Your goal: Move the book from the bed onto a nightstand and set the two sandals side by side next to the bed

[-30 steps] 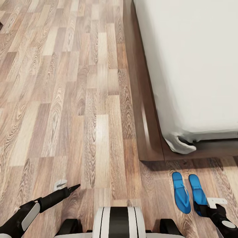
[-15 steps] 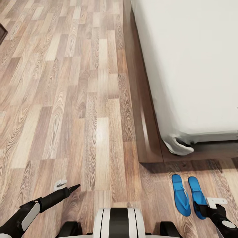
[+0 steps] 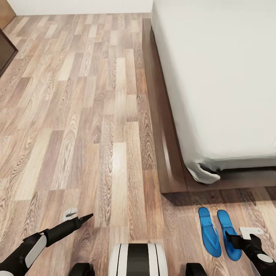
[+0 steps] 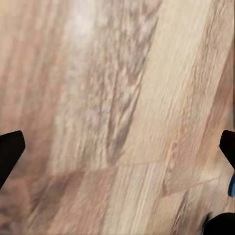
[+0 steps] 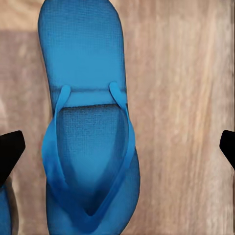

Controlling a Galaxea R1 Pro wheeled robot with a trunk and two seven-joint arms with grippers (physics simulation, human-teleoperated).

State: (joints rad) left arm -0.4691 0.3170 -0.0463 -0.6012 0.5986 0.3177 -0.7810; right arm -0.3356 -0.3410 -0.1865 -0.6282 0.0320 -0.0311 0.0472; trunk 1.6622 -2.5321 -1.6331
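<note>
1. The two sandals (image 3: 218, 232) lie flat on the plank floor (image 3: 88, 126), side by side and parallel, just off the foot corner of the bed (image 3: 214, 76), at the head view's lower right.
2. Their long axes run toward and away from the bed; which end is toe or heel is hard to tell from the head view.
3. The right wrist view shows one sandal (image 5: 88, 122) lying sole-down with its blue strap forming a V.
4. The right gripper (image 3: 240, 236) hangs over the outer sandal, fingers spread wide and pinching nothing; a dark fingertip (image 5: 10, 152) shows at each edge of the right wrist view.
5. The left gripper (image 3: 78, 216) hovers over bare floor, well apart from the sandals, likewise spread and empty.
6. The bed's dark wooden frame (image 3: 165, 153) borders the sandals; a crumpled corner of the cover (image 3: 201, 174) overhangs it.
7. A dark cabinet edge (image 3: 5, 53) shows at far left.
</note>
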